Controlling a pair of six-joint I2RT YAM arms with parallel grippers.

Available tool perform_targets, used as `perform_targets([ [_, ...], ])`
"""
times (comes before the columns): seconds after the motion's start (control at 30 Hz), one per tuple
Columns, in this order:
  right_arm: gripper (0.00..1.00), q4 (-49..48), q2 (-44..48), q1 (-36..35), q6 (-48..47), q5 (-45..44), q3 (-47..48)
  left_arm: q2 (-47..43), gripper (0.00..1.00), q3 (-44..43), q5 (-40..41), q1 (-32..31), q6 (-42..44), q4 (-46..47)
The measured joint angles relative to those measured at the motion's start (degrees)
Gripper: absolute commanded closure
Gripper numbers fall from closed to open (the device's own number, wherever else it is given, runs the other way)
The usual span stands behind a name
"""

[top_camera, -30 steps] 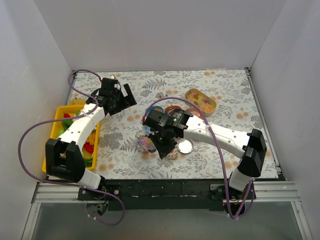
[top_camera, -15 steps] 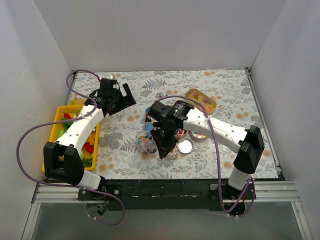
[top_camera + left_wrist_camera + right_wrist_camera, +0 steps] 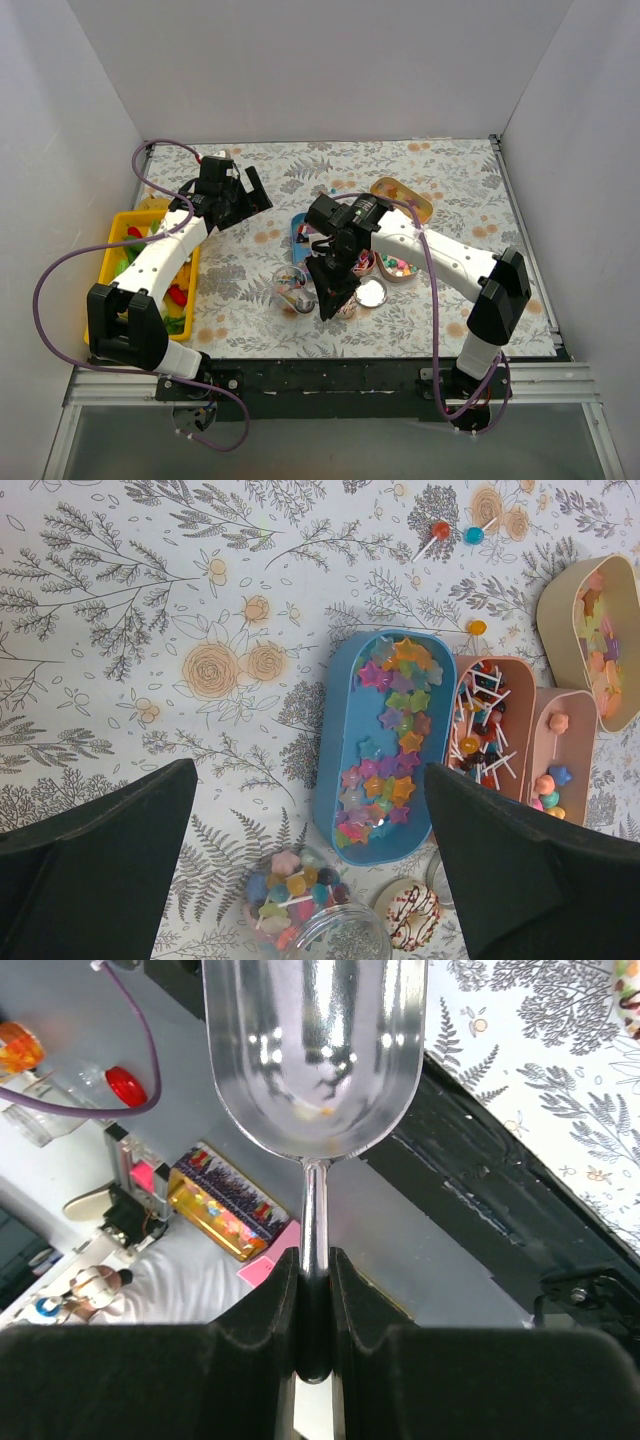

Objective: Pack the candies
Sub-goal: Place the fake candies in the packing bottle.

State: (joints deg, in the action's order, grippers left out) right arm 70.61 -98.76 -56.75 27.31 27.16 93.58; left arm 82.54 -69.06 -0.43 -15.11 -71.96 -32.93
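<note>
Ahead of left hand [image 3: 310, 780] — candies [image 3: 385, 742]

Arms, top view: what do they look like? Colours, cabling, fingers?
White links with black joint housings on the left arm and right arm. A purple cable loops along each. The left gripper and right gripper are black, with broad matte wedge-shaped fingers. No markings legible.
</note>
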Motion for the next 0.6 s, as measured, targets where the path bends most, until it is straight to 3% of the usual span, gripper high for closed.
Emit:
perform_targets([
  [0.6,0.99,-0.76,0.59,5.22,3.26,10.99,-3.17,0.0,0.02,-0.02,0.0,0.0,-0.02,-0.04],
])
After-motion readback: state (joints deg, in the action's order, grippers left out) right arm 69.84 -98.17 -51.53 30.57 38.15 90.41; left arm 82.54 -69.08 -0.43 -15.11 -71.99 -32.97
